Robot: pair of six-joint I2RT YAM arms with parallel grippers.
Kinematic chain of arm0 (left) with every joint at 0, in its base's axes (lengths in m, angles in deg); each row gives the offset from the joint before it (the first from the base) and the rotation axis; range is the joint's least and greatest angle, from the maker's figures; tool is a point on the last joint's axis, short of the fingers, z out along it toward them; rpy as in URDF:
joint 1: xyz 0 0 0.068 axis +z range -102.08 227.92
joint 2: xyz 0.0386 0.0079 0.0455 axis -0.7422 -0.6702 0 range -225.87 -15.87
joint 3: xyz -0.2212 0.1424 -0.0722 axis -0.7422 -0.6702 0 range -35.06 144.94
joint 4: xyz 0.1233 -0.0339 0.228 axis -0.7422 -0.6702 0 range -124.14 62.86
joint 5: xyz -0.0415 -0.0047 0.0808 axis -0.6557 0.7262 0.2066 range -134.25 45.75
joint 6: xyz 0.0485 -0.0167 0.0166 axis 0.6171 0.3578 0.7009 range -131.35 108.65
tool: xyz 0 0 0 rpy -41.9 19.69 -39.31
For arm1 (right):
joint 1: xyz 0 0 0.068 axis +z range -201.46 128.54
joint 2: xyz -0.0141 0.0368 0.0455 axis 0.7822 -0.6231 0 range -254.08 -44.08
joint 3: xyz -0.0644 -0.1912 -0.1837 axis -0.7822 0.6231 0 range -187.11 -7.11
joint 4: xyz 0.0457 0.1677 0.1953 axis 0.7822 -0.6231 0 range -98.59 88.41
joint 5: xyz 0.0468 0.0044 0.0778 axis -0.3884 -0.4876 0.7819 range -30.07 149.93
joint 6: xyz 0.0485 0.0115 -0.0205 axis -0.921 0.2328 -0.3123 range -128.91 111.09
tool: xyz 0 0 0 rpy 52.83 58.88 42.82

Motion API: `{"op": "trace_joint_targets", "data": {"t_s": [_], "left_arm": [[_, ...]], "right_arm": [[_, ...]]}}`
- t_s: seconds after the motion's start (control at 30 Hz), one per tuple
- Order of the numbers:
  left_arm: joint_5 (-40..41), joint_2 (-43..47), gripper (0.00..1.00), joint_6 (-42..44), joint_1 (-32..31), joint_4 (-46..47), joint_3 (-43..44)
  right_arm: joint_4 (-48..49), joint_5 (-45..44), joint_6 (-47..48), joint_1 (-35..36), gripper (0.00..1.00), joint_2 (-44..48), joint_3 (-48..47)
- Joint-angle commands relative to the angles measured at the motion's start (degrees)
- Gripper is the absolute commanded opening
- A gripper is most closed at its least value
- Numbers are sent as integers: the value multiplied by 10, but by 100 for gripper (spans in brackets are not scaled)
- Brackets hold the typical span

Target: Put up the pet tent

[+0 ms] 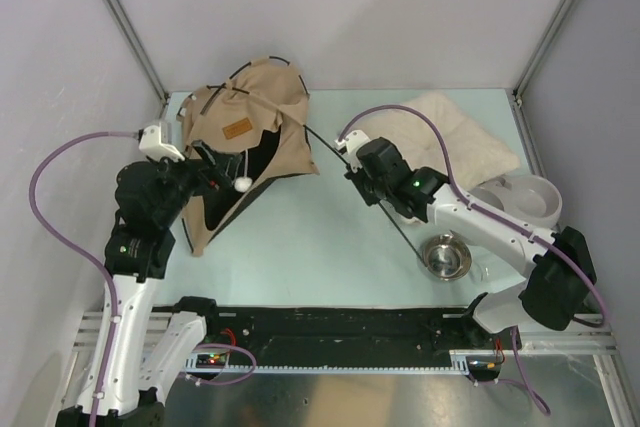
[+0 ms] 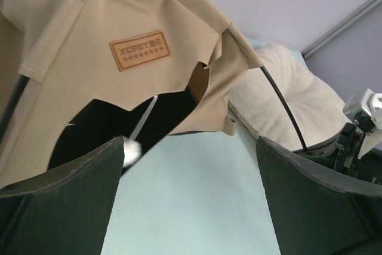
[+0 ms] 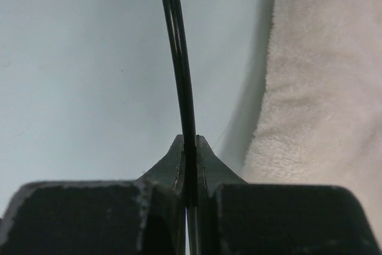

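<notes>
The pet tent (image 1: pixel 255 107) is a slumped tan canvas heap at the back left, with a brown label (image 2: pixel 140 50) and a white pom-pom (image 2: pixel 130 150) hanging before its dark doorway. One thin black pole (image 1: pixel 325 147) runs out of it toward the right. My right gripper (image 3: pixel 189 147) is shut on that pole (image 3: pixel 179 76), just right of the tent (image 1: pixel 347 159). At the tent's front left, my left gripper (image 1: pixel 208 175) is open, and nothing lies between its fingers (image 2: pixel 188 201). Another pole (image 2: pixel 280 100) arcs over the tent's right side.
A fluffy cream pillow (image 1: pixel 460 132) lies at the back right, close beside the held pole (image 3: pixel 322 88). A metal bowl (image 1: pixel 445 257) sits front right, under the right arm. A white double-bowl stand (image 1: pixel 520 197) is at the right edge. Walls close in the back and sides.
</notes>
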Motion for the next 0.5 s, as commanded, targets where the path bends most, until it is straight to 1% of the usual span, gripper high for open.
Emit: {"op": "trace_joint_targets", "data": {"t_s": [0.0,0.03,0.1,0.23,0.33,0.47], "left_arm": [[-62,-8,95,16,0,1,21],[-77,-10,94,14,0,0,22],[-92,-13,94,11,0,1,21],[-98,-13,94,11,0,0,20],[-97,-11,94,12,0,0,20],[-94,-2,94,16,0,0,20]], "right_arm": [[32,53,-34,1,0,30,-1],[35,43,-49,11,0,33,0],[39,-10,-80,37,0,38,0],[47,-133,-148,107,0,44,-1],[55,-220,-173,159,0,39,-2],[62,-291,-197,211,0,29,-9]]}}
